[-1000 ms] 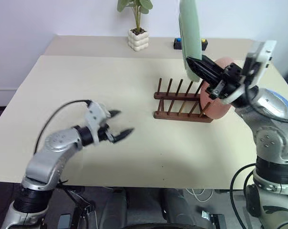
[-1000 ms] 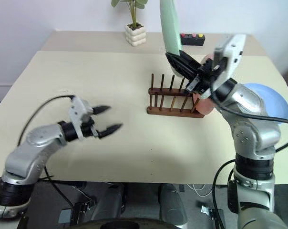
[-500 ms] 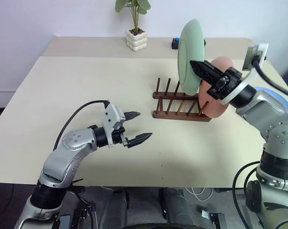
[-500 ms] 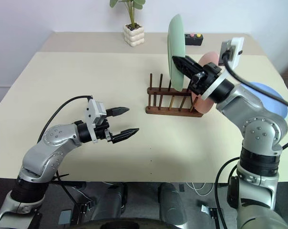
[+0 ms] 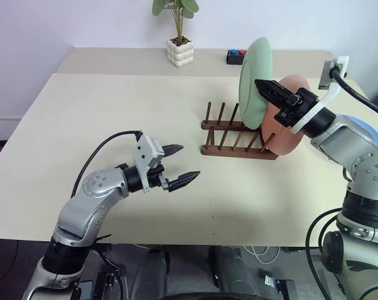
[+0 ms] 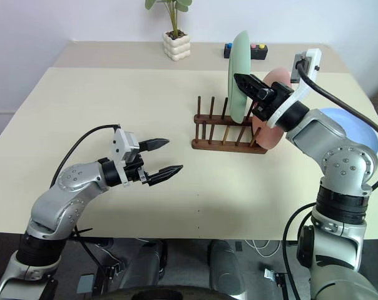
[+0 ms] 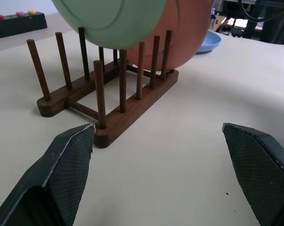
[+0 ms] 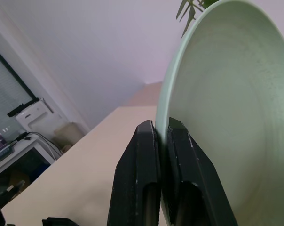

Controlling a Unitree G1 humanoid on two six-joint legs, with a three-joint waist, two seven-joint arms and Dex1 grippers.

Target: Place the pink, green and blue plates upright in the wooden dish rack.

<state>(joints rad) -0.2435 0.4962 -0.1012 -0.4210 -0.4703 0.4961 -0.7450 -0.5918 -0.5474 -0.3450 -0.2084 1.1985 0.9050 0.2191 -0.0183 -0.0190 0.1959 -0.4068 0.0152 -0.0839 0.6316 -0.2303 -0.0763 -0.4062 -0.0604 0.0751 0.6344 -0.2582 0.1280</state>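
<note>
Right of centre in the left eye view: wooden dish rack (image 5: 239,136), dark pegs upright on the beige table (image 5: 114,119). Pink plate (image 5: 288,115) already upright at the rack's right end, slotted among the last pegs. Green plate (image 5: 253,81) held on edge just above the rack's pegs, upper centre-right of the frame, overlapping the pink one's left side; whether the two rims touch, cannot tell. Right gripper (image 5: 268,91) clamped tight on the green plate's rim, one black finger on each face, arm reaching in from the right edge. Blue plate (image 5: 372,128) lying flat at the far right edge, partly hidden behind that arm. Lower left of centre: left gripper (image 5: 177,165) spread wide and empty, pointing towards the rack, well apart from it and from every plate. Top centre, at the table's far edge: small potted plant (image 5: 179,37) in a white knobbly pot, and to its right a black box with coloured buttons (image 5: 236,57), partly behind the green plate. From the left wrist view: rack (image 7: 109,94) seen at an angle, green plate (image 7: 109,21) hanging over its pegs, pink plate (image 7: 179,37) behind, blue plate (image 7: 209,42) flat beyond.
</note>
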